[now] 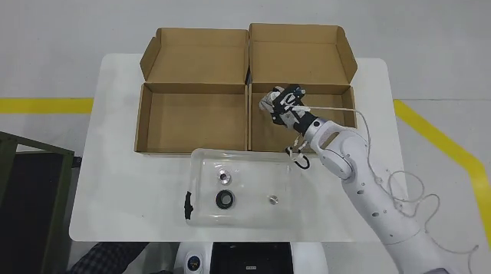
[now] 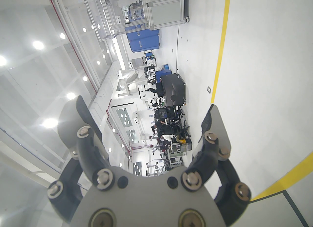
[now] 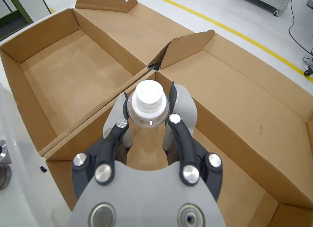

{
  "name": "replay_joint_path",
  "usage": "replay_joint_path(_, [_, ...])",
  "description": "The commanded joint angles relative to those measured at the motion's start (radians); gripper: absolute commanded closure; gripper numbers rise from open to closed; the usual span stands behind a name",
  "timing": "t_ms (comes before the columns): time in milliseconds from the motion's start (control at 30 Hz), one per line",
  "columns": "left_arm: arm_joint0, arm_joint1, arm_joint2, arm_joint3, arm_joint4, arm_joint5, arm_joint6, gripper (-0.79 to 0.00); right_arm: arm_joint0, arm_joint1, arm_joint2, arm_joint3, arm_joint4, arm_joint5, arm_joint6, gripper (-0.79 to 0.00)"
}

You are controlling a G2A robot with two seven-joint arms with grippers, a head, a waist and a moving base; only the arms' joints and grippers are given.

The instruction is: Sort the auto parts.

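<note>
Right wrist view: right claw (image 3: pixel 148 96) grasping white-capped part (image 3: pixel 149 91), underside hidden; left claw (image 2: pixel 146 102) released.

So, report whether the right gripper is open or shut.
Shut: the right gripper clamps a white-capped clear part from both sides, over the right box.

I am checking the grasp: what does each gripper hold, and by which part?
The right gripper holds a white stepped part by its clear round rim. The left gripper holds nothing.

At the frame's centre, a white part (image 3: pixel 149 91) with a clear rim is clasped by the right gripper (image 3: pixel 148 102). Two open cardboard boxes (image 3: pixel 73 71) are seen beyond, side by side.
</note>
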Motion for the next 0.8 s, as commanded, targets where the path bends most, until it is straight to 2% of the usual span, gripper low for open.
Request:
replay_joint_path(0, [0.000,0.000,0.000,0.000,0.000,0.000,0.000,-0.785,0.014,-0.005,-0.012,0.020,-0.004,0.009,0.005,0.000])
replay_joint_path(300, [0.000,0.000,0.000,0.000,0.000,0.000,0.000,-0.785,0.058,-0.023,-0.049,0.093,-0.012,0.026,0.023,0.000])
replay_joint_path(333, [0.000,0.000,0.000,0.000,0.000,0.000,0.000,-0.785,0.063,-0.026,-0.052,0.100,-0.009,0.028,0.024,-0.105])
replay_joint_path(400, [0.000,0.000,0.000,0.000,0.000,0.000,0.000,-0.785,0.070,-0.029,-0.057,0.114,-0.008,0.032,0.023,-0.366])
replay_joint_path(433, [0.000,0.000,0.000,0.000,0.000,0.000,0.000,-0.785,0.073,-0.031,-0.059,0.119,-0.010,0.034,0.023,-0.742])
replay_joint_path(467, [0.000,0.000,0.000,0.000,0.000,0.000,0.000,-0.785,0.076,-0.032,-0.058,0.122,-0.023,0.047,0.024,-0.785])
replay_joint_path(767, [0.000,0.000,0.000,0.000,0.000,0.000,0.000,-0.785,0.020,-0.023,-0.029,0.007,-0.129,0.085,0.020,-0.785])
